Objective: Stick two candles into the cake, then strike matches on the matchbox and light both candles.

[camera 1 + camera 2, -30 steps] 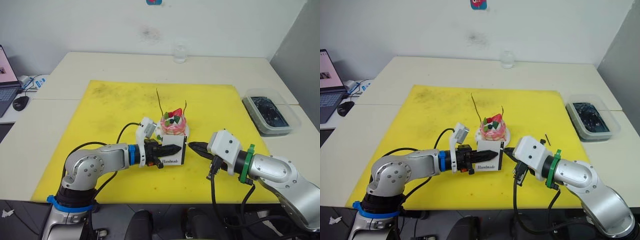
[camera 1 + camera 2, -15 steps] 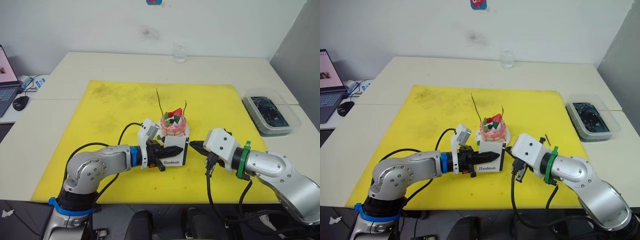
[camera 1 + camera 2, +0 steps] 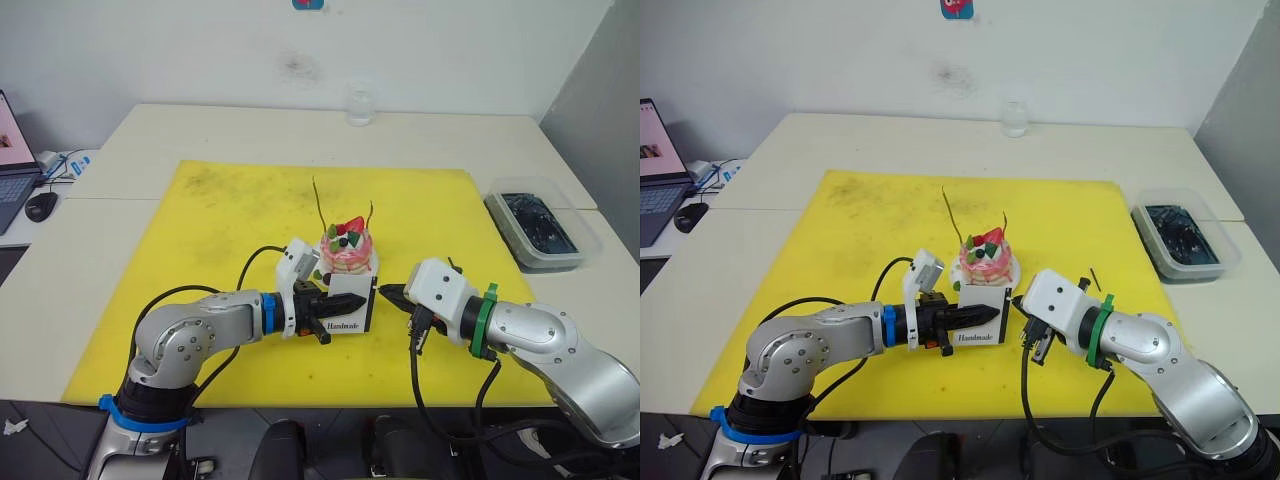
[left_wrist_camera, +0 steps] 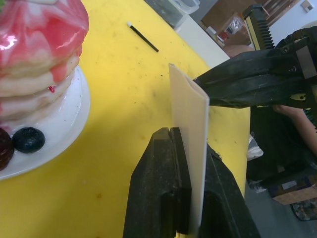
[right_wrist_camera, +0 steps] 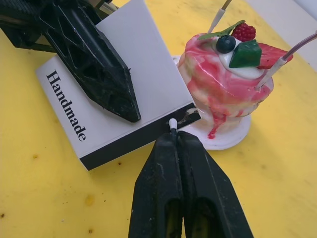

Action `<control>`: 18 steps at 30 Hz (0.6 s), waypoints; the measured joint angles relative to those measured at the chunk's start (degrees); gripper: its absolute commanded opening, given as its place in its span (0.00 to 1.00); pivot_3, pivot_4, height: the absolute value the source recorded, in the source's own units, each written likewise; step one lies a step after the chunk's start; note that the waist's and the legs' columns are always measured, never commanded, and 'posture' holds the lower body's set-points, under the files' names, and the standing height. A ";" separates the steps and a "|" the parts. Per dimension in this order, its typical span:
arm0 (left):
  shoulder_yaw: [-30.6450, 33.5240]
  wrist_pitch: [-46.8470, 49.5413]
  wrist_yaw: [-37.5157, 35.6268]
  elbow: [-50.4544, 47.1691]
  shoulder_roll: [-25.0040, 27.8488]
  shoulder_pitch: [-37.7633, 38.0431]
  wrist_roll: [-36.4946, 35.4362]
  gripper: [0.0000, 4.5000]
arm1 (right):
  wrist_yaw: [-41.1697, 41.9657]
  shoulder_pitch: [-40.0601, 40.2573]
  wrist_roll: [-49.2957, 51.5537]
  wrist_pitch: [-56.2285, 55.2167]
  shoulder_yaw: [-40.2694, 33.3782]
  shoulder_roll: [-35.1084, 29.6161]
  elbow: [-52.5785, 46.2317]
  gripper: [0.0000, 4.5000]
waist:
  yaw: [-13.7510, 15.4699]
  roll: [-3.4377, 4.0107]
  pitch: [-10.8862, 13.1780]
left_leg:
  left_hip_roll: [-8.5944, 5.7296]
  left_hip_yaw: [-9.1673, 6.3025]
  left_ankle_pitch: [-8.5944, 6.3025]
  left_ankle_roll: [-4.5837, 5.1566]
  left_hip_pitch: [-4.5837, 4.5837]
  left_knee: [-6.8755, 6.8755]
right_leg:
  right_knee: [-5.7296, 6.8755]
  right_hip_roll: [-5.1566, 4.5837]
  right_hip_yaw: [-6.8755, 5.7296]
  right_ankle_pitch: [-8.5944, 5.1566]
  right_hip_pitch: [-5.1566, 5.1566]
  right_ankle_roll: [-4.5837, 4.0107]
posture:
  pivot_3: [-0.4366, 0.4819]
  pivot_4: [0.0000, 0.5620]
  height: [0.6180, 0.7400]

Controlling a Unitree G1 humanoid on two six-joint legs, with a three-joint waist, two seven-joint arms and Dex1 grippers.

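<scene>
The left gripper (image 4: 190, 148) has its jaws pinching the matchbox (image 5: 116, 111) upright just in front of the cake (image 3: 347, 252), which carries 2 candles (image 3: 318, 203). The right gripper (image 5: 177, 136), jaws pressed together on a match (image 5: 173, 124), holds its white tip at the box's black strip.

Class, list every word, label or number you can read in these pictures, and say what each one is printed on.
"Handmade": black letters on the white face of the matchbox, which the left gripper holds.
The laptop screen at the table's edge and the small sign high on the wall are too small to read.
</scene>
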 measured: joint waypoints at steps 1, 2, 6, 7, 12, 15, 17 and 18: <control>-0.06 -0.02 -0.08 -0.04 0.00 0.10 0.08 0.00 | 0.00 0.09 0.00 0.04 0.04 0.00 0.00 0.00 | 0.00 0.00 0.00 | 0.00 0.00 0.00 0.00 0.00 0.00 | 0.00 0.00 0.00 0.00 0.00 0.00 | 0.48 0.27 1.00; -0.10 -0.03 -0.17 -0.09 0.00 0.22 0.18 0.00 | -0.01 0.13 -0.01 0.09 0.15 0.00 0.00 0.00 | -0.01 0.00 0.00 | 0.00 0.00 0.00 0.00 0.00 0.00 | 0.00 0.00 0.00 0.00 0.00 0.00 | 0.48 0.27 1.00; -0.96 -0.81 -1.34 -0.66 0.65 0.40 1.30 0.00 | -0.11 0.14 -0.07 0.46 0.56 0.00 -0.02 0.00 | -0.01 0.00 0.00 | 0.00 -0.01 0.00 0.00 0.00 0.00 | 0.00 0.00 0.00 0.00 0.00 0.00 | 0.48 0.27 1.00; -1.21 -0.99 -1.50 -0.82 0.75 0.42 1.56 0.00 | -0.14 0.13 -0.13 0.58 0.68 0.01 -0.02 0.00 | 0.00 0.00 0.00 | 0.00 0.00 0.00 0.00 0.00 0.00 | 0.00 0.00 0.00 0.00 0.00 0.00 | 0.48 0.27 1.00; -2.98 -3.71 -4.21 -2.36 2.99 0.77 4.97 0.00 | -0.77 0.02 -0.40 1.22 1.10 1.70 0.23 0.00 | -0.02 0.00 0.00 | 0.01 -0.01 0.00 0.00 0.01 0.00 | 0.00 0.01 0.00 0.00 0.00 0.00 | 0.48 0.27 1.00; -5.22 -5.73 -7.11 -4.00 4.87 2.31 7.09 0.00 | -5.02 -1.55 -2.32 1.31 -0.63 5.54 1.84 0.00 | -0.10 0.01 0.01 | 0.01 0.04 0.00 0.00 0.01 -0.01 | 0.01 0.00 0.04 0.00 -0.02 0.00 | 0.48 0.27 1.00; -5.77 -6.26 -8.59 -5.46 5.71 4.32 7.24 0.00 | -6.92 -2.14 -3.36 1.34 -4.62 5.54 2.40 0.00 | -0.06 0.01 0.01 | 0.00 0.05 0.00 0.00 -0.02 0.00 | -0.01 -0.03 0.03 0.00 -0.02 0.00 | 0.48 0.27 1.00; -5.42 -6.27 -8.73 -5.66 6.69 5.25 7.30 0.00 | -7.41 -2.09 -3.87 1.41 -6.59 5.20 2.43 0.00 | -0.04 0.01 0.01 | 0.00 0.05 0.00 0.00 -0.03 0.00 | -0.02 -0.04 0.03 0.00 -0.02 0.00 | 0.48 0.27 1.00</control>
